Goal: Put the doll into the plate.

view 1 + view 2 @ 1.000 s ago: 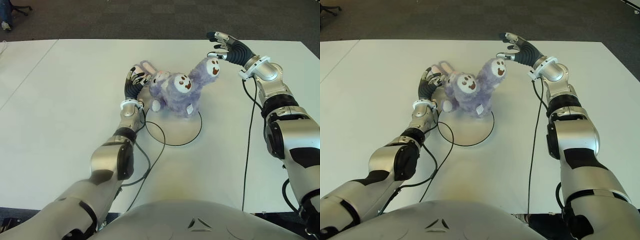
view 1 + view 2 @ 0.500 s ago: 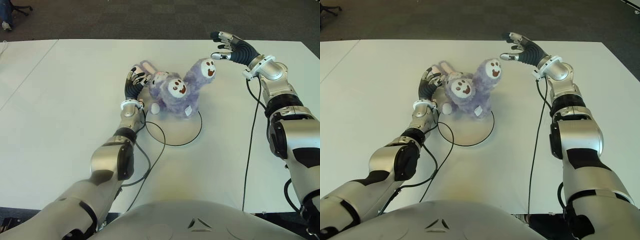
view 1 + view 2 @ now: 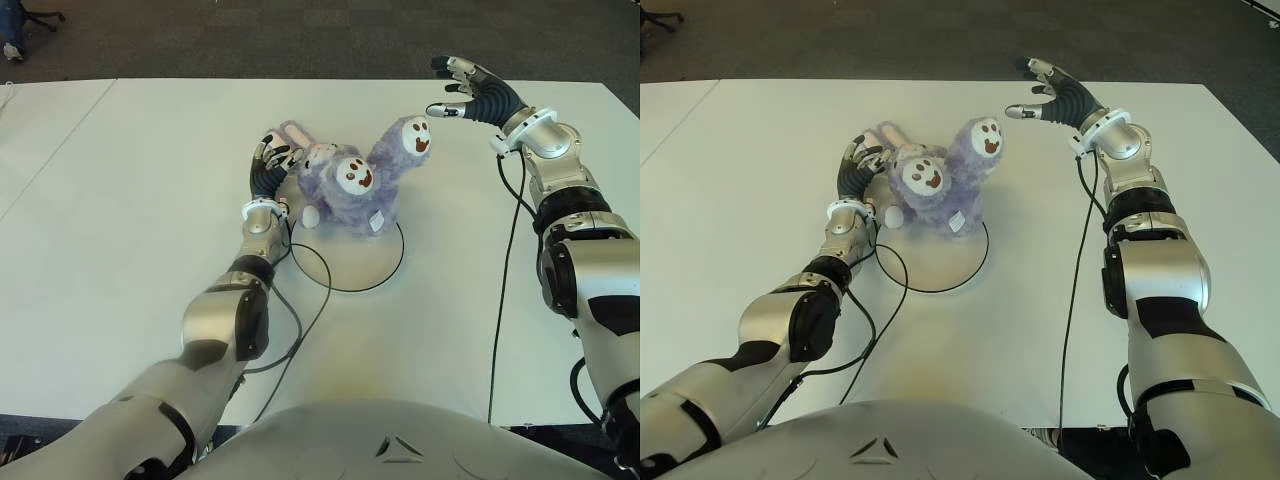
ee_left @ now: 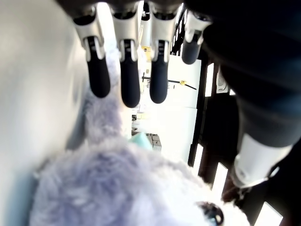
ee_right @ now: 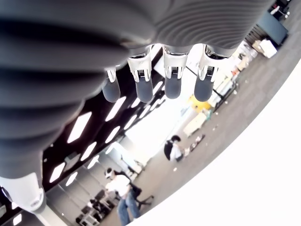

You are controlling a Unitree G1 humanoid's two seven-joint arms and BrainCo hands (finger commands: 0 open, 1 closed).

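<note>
**Doll sits on far rim of plate, both hands open**

Doll (image 3: pixel 355 190) is a soft plush animal with fluffy lilac fur, two round white foot soles with brown paw prints, and long pink-lined ears that lie toward the left hand. A small white tag hangs on its front. It sits on the far edge of the plate (image 3: pixel 350 270), partly over the rim, so the far part of the plate is hidden under it. The plate is flat, round and white with a thin dark outline, almost the same tone as the smooth white table (image 3: pixel 130 200).

The left hand (image 3: pixel 270 165) shows just beside the doll on its left side, fingers extended and slightly bent toward the fur. In the left wrist view the black fingertips (image 4: pixel 129 84) are straight and apart, with fur under them; I cannot tell if they touch it, and they close on nothing.

The right hand (image 3: pixel 470 92) is raised above the table, to the right of the raised foot of the doll and apart from it, with fingers spread wide and nothing in them. The right wrist view shows only its four fingertips (image 5: pixel 141 87) against a blurred room with persons (image 5: pixel 123 193) far away.

Thin black cables (image 3: pixel 300 300) run along both arms over the table.
</note>
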